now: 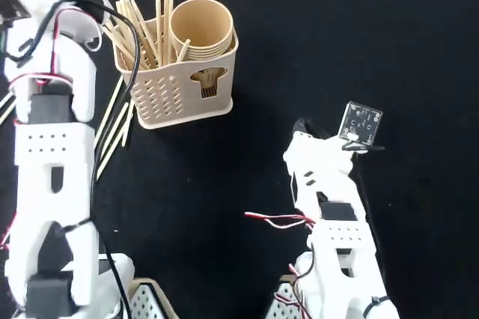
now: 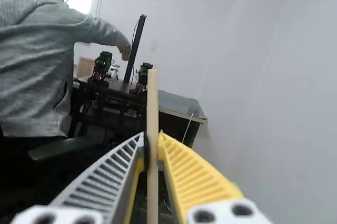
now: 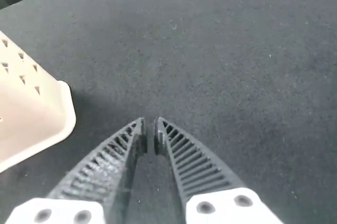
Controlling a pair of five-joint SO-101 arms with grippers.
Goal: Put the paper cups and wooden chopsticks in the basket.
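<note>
A beige perforated basket (image 1: 176, 90) stands at the back left of the black table, holding a stack of paper cups (image 1: 200, 27) and a bunch of wooden chopsticks (image 1: 138, 31). More loose chopsticks (image 1: 112, 128) lie on the cloth just left of the basket, partly under the left arm (image 1: 52, 132). My left gripper (image 2: 151, 142) is shut on one wooden chopstick (image 2: 152, 103), lifted and pointing into the room. My right gripper (image 3: 149, 134) is shut and holds nothing, low over bare cloth to the right of the basket's corner (image 3: 37, 124).
The left arm runs along the table's left side up to the back corner. The right arm (image 1: 325, 184) stands at the front right with a red and white cable (image 1: 277, 220) beside it. Bare black cloth (image 1: 389, 57) lies right of the basket.
</note>
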